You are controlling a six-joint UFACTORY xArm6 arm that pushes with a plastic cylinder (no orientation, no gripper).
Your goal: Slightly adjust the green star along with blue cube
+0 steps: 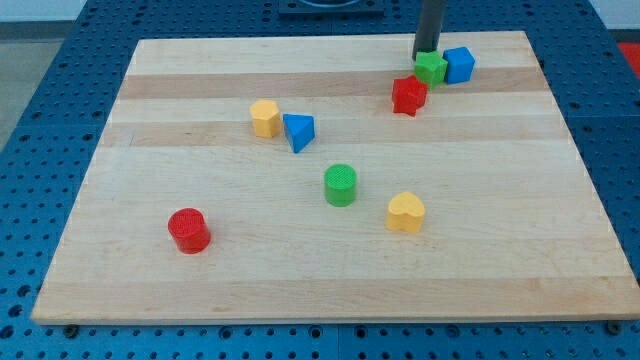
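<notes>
The green star sits near the board's top right, touching the blue cube on its right. My tip is at the top edge of the green star, right against it, the dark rod rising out of the view's top. The red star lies just below and left of the green star, close to it.
A yellow hexagon block and a blue triangle block sit together left of centre. A green cylinder, a yellow heart and a red cylinder lie lower on the wooden board.
</notes>
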